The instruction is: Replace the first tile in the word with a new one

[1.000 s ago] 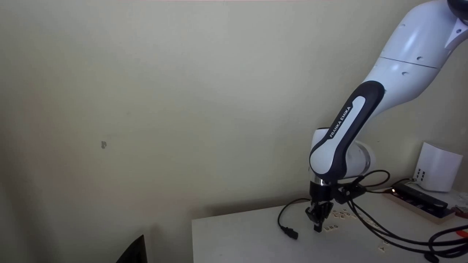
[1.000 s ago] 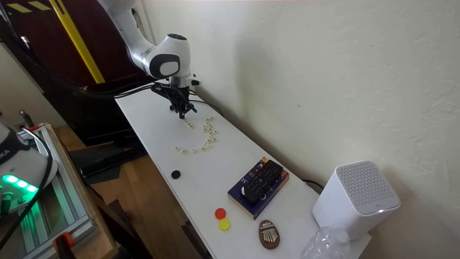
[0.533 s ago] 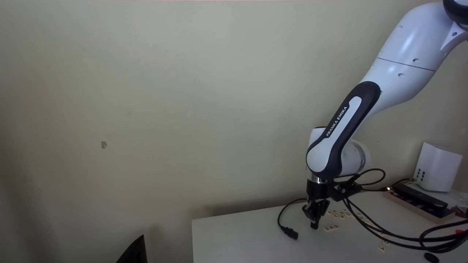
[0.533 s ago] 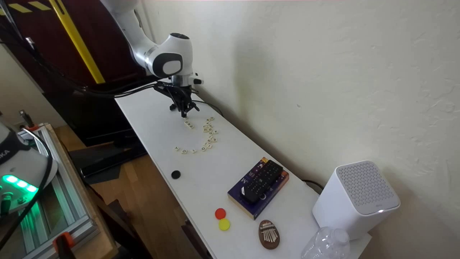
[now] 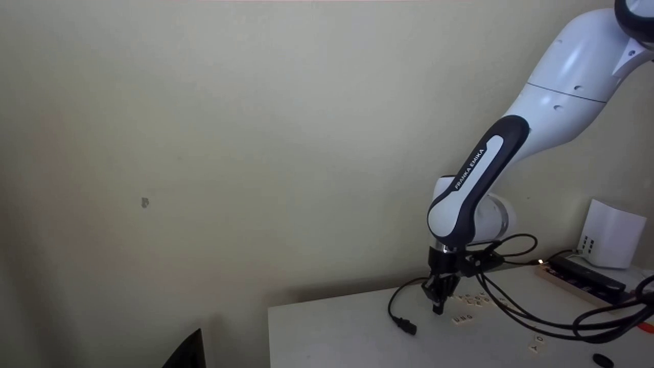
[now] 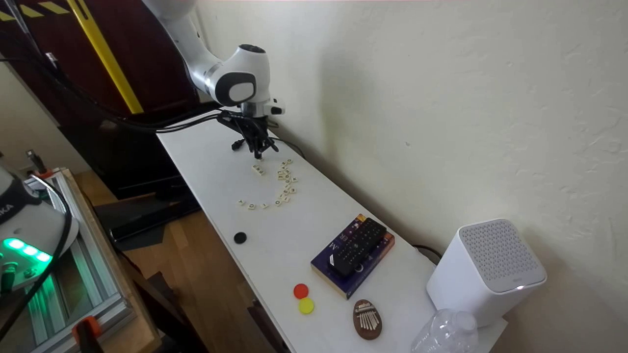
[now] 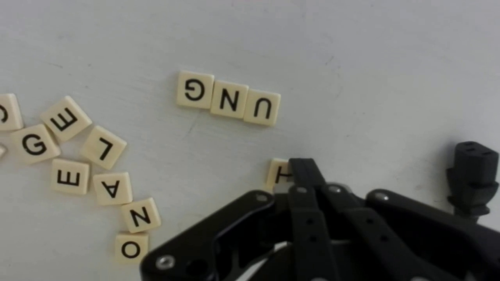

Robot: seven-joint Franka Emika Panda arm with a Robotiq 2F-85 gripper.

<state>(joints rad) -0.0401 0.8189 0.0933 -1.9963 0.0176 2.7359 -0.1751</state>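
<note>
Dim, soft, greyish light covers the white worktop. In an exterior view a blurred shadow follows its back edge on the wall; a pale sheen lies on the arm. In an exterior view the panel beyond the far edge sinks nearly to black, green lamps off the long front edge glow with burnt-out centres, and the white device at the near wall-side corner leans outward with wide-lens distortion. In the wrist view the letter tiles are crisp under even light, with a faint shadow beside the plug. In both exterior views the letter tiles look soft, and a thin pinkish line marks the top.
</note>
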